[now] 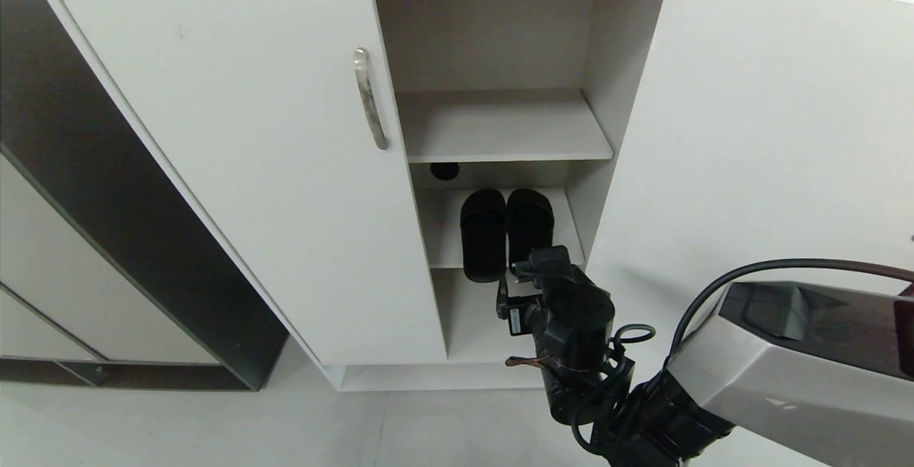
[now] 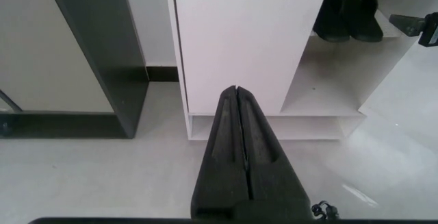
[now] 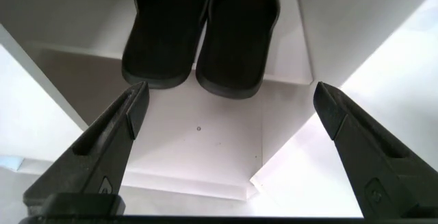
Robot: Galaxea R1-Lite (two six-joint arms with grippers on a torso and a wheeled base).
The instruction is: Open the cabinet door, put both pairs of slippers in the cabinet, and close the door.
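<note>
Fingers spread wide, the right gripper hovers empty just before the shelved slippers.

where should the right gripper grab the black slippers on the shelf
Take the black slippers by their near ends, which stick out past the shelf edge, coming straight in from the open front. They lie flat, side by side and touching, so the open right gripper could probably take only one at a time.

Just ahead of my right tool, black slippers fill the middle shelf. Below, the bottom shelf is free. The open door stands beside.
</note>
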